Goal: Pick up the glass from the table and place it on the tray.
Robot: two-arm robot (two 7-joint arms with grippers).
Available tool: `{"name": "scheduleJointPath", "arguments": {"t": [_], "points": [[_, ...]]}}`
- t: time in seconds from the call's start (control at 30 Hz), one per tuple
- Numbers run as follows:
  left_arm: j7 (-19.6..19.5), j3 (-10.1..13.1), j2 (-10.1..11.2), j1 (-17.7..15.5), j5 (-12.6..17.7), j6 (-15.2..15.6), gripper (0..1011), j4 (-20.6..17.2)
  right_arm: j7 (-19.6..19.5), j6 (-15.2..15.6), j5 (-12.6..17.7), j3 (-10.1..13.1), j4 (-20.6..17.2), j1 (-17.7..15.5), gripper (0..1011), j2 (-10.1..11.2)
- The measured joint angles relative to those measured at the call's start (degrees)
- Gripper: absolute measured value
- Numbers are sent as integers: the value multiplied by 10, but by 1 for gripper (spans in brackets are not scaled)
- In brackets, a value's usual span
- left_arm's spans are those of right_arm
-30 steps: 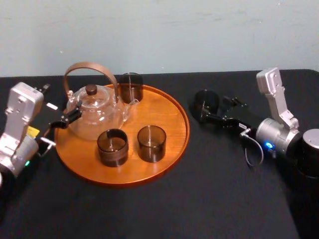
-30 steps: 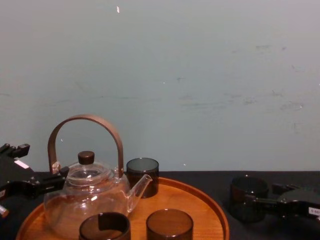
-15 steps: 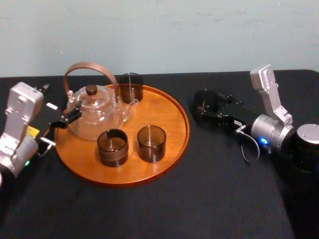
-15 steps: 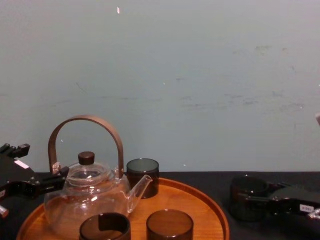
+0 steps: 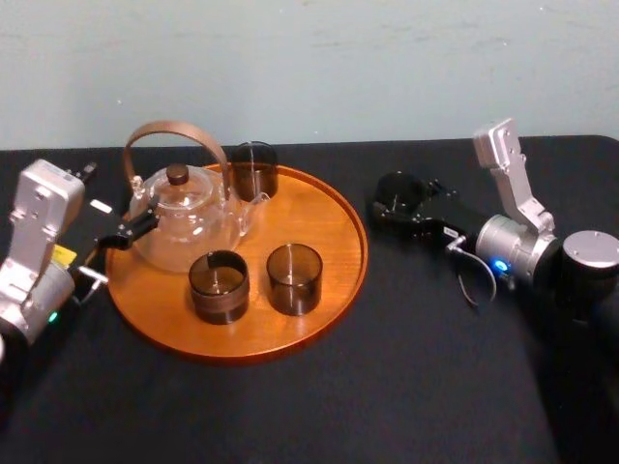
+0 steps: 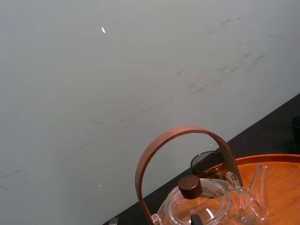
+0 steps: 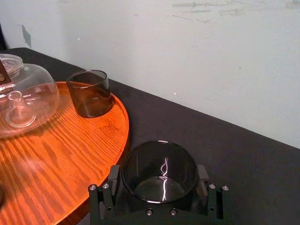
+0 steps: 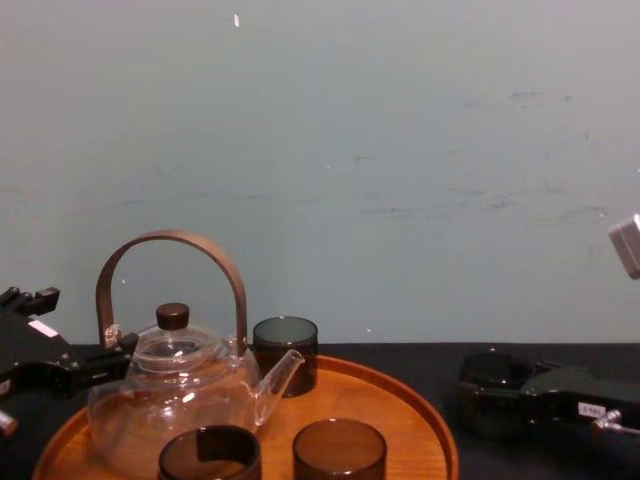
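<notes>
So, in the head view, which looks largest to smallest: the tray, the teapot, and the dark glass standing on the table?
1. wooden tray, clearly the largest
2. glass teapot
3. dark glass on the table, the smallest

The table [image 5: 290,406] is matte black. The tray [image 5: 329,242] is orange-brown with fine wood grain. On the tray, the teapot [image 5: 184,222] is clear, with a brown handle and dark knob, and the front cup [image 5: 293,277] is smoky grey-brown. Right of the tray, the glass [image 5: 397,190] is dark smoke and the right end effector [image 7: 158,180] is black. Beyond the tray, the wall [image 5: 387,68] is pale blue-green, faintly scuffed.
</notes>
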Motion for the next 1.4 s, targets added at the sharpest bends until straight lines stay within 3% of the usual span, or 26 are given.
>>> {"name": "scheduleJointPath", "arguments": {"t": [0.53,0.77,0.97,1.4], "points": [[0,0,0,0,0,0,1001,0,14,-29,-19,8,78,41,1002,-24],[0,0,0,0,0,0,1001,0,13,-29,-19,8,75,40,1000,-23],[0,0,0,0,0,0,1001,0,13,-28,-18,7,74,39,908,-23],[0,0,0,0,0,0,1001,0,13,-27,-17,7,71,38,907,-22]]}}
